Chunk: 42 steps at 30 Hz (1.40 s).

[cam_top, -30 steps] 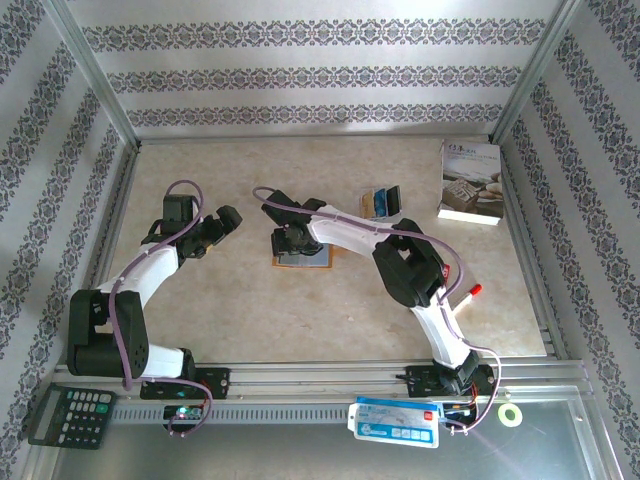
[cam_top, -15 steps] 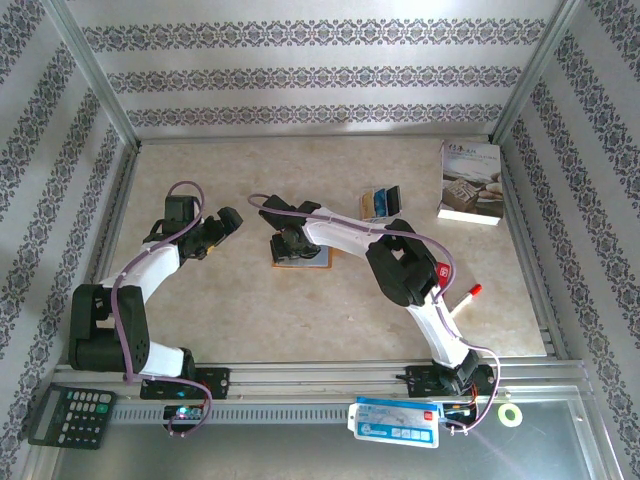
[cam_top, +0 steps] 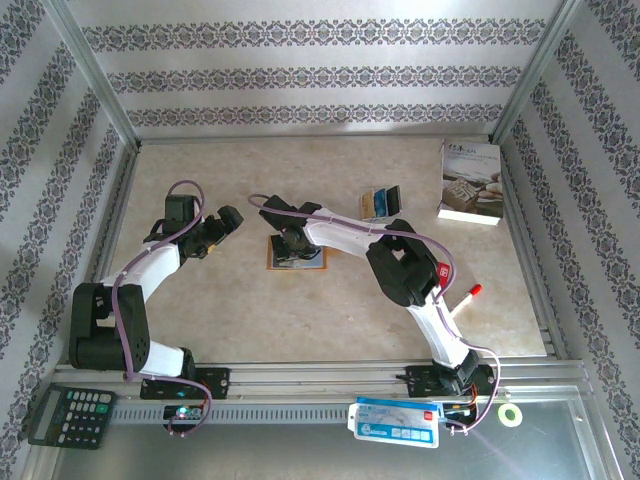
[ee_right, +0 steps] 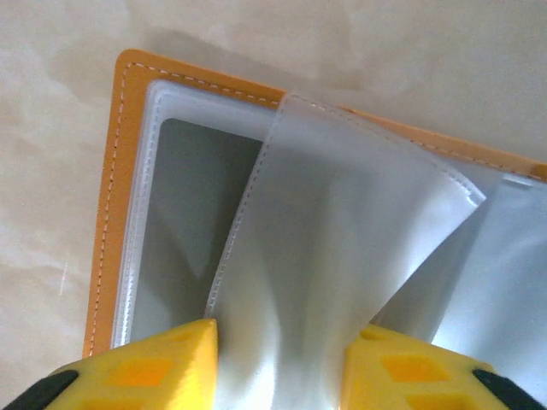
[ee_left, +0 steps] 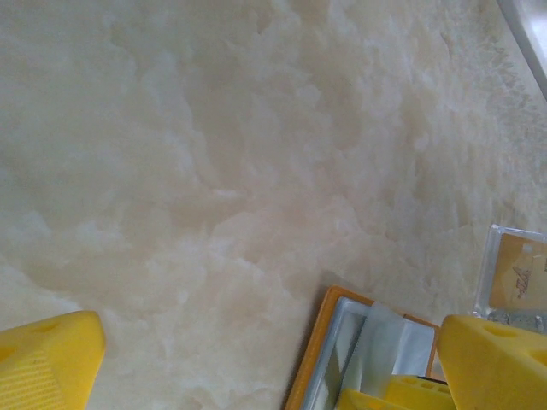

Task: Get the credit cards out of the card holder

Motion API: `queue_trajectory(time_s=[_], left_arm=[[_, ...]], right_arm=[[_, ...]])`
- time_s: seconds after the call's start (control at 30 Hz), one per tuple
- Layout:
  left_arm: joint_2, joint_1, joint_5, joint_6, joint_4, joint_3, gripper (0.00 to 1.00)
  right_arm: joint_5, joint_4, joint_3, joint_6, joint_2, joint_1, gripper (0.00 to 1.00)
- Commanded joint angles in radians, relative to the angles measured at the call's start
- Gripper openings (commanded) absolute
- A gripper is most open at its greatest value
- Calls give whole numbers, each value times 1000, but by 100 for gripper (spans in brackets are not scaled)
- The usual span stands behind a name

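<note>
Bright, even, diffuse light; soft shadows; wrist close-ups slightly blurred.

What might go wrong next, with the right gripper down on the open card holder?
1. The right gripper straddles a clear plastic sleeve, not a card; closing there would likely pinch the sleeve and lift or drag the whole card holder.
2. The left gripper hangs open beside the holder, not pinning it, so it may slide.
</note>
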Motion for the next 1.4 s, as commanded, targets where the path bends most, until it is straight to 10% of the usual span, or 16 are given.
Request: queue_trajectory(time_s=[0.0,0.67,1.37], left_arm=[[-18,20,-8,-15,28,-12,100],[71,-27,292,-86,103,-28,79],[106,-54,284,-101,143,-15,73]], right_arm=[[-38,-7,-50,10,-12,19,37],[6,110,-165,68,-131,-13,37],[402,44,-337,191,-351,-14,43]])
